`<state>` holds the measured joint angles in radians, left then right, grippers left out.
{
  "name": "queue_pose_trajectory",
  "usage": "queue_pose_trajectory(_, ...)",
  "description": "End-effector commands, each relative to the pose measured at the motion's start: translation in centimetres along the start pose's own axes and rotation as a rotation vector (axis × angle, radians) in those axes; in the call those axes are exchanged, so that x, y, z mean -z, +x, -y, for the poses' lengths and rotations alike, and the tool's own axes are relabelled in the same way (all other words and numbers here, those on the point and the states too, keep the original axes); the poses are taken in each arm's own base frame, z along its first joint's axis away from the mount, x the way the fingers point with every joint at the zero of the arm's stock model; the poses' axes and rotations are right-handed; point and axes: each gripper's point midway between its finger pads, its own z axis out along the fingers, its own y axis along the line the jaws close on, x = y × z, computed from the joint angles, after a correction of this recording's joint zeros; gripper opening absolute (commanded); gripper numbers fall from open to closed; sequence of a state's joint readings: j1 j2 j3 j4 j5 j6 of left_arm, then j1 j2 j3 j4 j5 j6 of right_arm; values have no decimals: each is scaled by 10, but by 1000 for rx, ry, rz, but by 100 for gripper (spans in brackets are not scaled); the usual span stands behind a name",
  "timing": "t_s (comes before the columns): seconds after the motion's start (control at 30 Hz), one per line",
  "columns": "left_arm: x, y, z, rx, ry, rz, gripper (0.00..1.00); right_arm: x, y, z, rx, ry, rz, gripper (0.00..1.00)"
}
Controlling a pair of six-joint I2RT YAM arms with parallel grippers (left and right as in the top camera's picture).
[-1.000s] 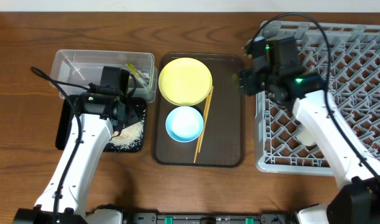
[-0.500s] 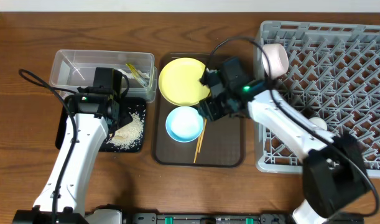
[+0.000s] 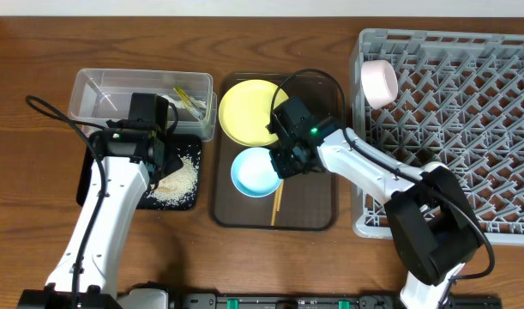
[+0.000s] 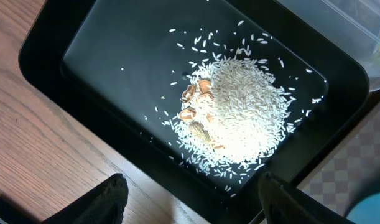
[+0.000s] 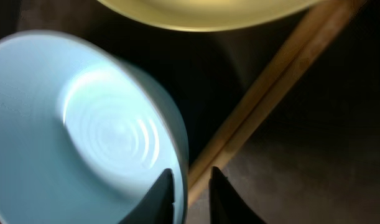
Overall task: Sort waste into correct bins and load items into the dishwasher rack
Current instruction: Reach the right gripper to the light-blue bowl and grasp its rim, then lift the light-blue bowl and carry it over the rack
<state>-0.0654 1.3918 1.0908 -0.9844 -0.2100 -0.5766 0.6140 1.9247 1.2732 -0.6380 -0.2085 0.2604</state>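
Observation:
On the brown tray, my right gripper (image 3: pixel 283 163) is shut on the rim of the light blue bowl (image 3: pixel 253 173). In the right wrist view one finger sits inside the bowl (image 5: pixel 84 137) and the other outside it, beside the chopsticks (image 5: pixel 270 87). The yellow plate (image 3: pixel 255 112) lies just behind the bowl. A pinkish-white bowl (image 3: pixel 379 83) stands on edge in the grey rack (image 3: pixel 467 103). My left gripper (image 4: pixel 191 180) hangs open over the black tray (image 4: pixel 115 81), near its heap of rice (image 4: pixel 239 112). The wrapper (image 3: pixel 191 101) lies in the clear tub (image 3: pixel 107 94).
The brown tray (image 3: pixel 317 197) lies between the bins and the rack. Its right half is bare apart from my right arm above it. The rack's left wall stands close to the tray's right edge. Bare wood runs along the table's front.
My right arm swung from the rack, leaving the pinkish-white bowl there, down to the brown tray, and its jaws closed on the blue bowl's rim. The bowl shifted slightly. The left arm barely moved.

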Motion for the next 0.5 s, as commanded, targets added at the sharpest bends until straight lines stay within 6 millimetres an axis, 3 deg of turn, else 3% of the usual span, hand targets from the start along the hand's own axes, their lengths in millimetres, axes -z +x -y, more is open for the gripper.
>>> queue_pose_trajectory(0.0,0,-1,-5,12,-17,10,70,-4,2,3,-26,29,-5,12)
queue_pose_trajectory(0.07,0,-1,-5,12,-18,8,70,-3,2,3,-26,28,-4,4)
queue_pose_trajectory(0.27,0,-1,-5,12,-18,8,70,5,-4,2,-27,23,21,1)
queue_pose_trajectory(0.47,0,-1,-5,12,-17,9,70,49,-27,18,-31,53,145,1)
